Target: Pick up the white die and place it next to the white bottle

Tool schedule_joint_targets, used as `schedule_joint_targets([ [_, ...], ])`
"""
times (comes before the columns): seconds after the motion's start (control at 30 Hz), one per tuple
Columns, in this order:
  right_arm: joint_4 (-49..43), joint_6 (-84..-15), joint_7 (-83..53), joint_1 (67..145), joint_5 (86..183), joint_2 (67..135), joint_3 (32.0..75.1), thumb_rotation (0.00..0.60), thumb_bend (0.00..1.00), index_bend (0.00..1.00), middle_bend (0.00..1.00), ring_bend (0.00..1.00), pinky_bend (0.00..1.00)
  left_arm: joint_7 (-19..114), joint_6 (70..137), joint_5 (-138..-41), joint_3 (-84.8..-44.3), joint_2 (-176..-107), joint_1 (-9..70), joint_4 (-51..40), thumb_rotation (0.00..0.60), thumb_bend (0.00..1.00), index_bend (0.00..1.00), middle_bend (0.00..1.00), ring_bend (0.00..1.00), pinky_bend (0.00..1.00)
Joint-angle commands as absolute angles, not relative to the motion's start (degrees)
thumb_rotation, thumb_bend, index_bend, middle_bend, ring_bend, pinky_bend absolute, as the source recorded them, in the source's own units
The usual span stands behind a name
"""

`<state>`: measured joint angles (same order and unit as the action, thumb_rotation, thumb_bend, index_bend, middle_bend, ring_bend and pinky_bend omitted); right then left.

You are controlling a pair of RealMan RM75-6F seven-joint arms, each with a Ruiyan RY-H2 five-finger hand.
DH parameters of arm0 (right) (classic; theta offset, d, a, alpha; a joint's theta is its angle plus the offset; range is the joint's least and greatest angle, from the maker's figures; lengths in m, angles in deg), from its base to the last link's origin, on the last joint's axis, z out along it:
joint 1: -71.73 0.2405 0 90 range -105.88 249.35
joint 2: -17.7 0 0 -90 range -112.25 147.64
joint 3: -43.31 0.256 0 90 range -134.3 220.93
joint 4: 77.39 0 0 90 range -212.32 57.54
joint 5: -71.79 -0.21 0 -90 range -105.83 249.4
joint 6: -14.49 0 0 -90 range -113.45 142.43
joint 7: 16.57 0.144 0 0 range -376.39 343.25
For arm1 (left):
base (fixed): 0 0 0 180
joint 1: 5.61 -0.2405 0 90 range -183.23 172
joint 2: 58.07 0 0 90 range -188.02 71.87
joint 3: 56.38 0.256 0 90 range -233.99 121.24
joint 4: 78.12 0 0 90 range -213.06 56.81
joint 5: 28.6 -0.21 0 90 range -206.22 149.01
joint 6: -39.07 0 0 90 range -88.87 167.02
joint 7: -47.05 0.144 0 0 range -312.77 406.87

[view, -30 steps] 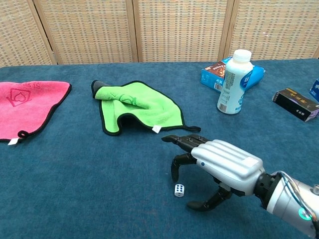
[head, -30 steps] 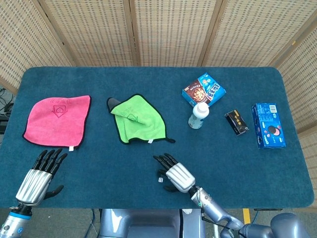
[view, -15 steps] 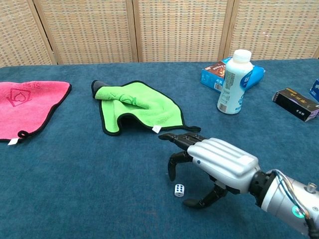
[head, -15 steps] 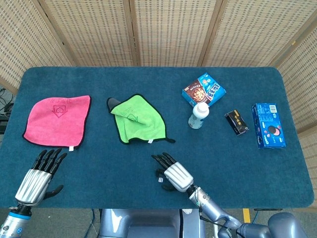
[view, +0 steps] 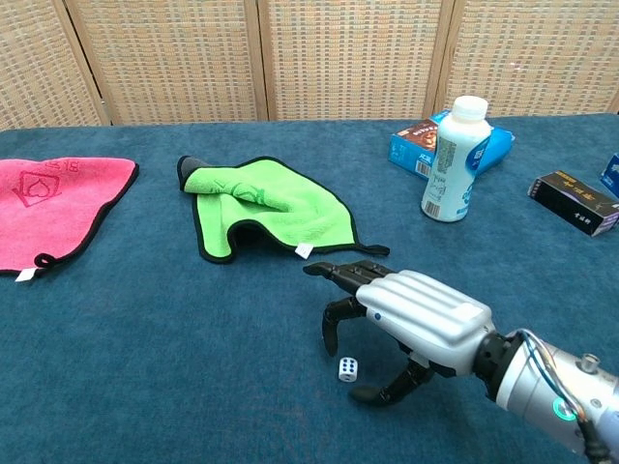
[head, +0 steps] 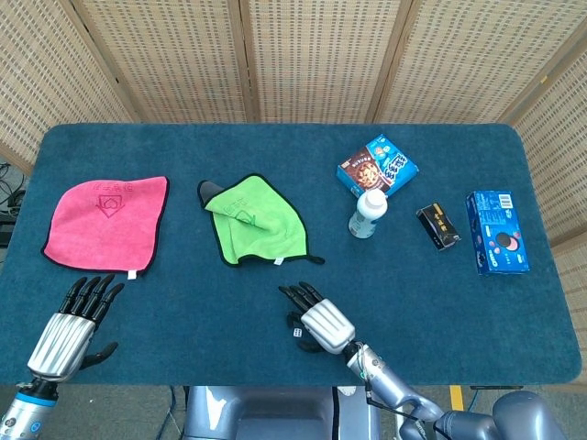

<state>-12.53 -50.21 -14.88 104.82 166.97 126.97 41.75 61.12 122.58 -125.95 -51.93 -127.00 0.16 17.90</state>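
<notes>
The small white die (view: 347,368) lies on the blue table cloth near the front edge; in the head view the die (head: 297,331) peeks out at the left side of my right hand. My right hand (view: 401,314) (head: 316,321) hovers over the die, fingers apart and curved down around it, thumb to its right, nothing held. The white bottle (view: 448,159) (head: 369,214) stands upright far behind, to the right. My left hand (head: 76,321) rests open at the front left corner, far from the die.
A green cloth (head: 254,218) lies behind the die and a pink cloth (head: 107,220) at the left. A blue snack box (head: 377,166) sits behind the bottle, with a black box (head: 438,225) and a blue biscuit box (head: 497,231) to the right.
My right hand has slid a little to the left, bringing its fingers closer around the die. The die and my left hand have not moved.
</notes>
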Motion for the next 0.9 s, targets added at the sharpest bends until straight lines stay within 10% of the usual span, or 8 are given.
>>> schedule_joint_targets([
  [0.03,-12.6,-49.9,-15.0,104.9,166.7,127.1,41.8,0.600,0.31,0.46,0.00,0.00,0.00,61.1,122.6,-126.1,-51.9,-127.0,0.2,17.9,0.600,0.22,0.00,0.00,0.00,0.00],
  [0.9,-12.7,-48.7,-16.9,105.0,164.5,126.9,42.7,0.600,0.34,0.53,0.00,0.00,0.00,61.1,122.5,-127.0,-51.4,-127.1,0.3,17.9,0.600,0.22,0.00,0.00,0.00,0.00],
])
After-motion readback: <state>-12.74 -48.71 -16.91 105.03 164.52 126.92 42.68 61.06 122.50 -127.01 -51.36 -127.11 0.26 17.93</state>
